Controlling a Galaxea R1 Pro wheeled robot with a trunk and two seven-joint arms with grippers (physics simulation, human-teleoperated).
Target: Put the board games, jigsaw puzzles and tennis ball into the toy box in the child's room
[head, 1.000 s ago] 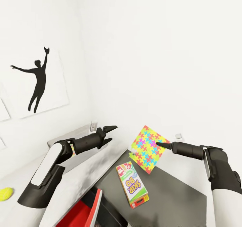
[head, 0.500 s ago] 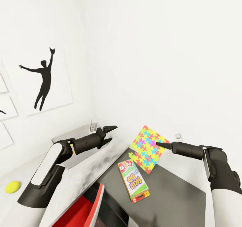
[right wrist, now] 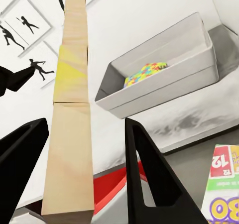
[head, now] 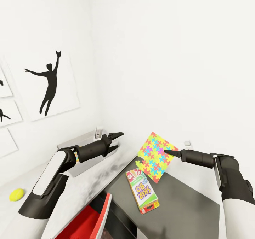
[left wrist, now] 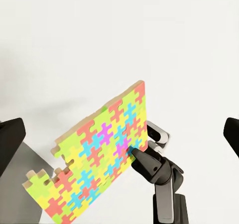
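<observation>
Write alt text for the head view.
The right gripper holds a bright jigsaw puzzle upright above a dark desk, where a Skip-Bo box lies. The open left gripper hovers by a grey toy box; a tennis ball sits far left.

Your right gripper (head: 166,151) holding a puzzle (head: 157,156) above the table (head: 184,203), Skip-Bo box (head: 143,191) lying below it, toy box (head: 86,153) to the left by the wall, ball (head: 16,194) far left
</observation>
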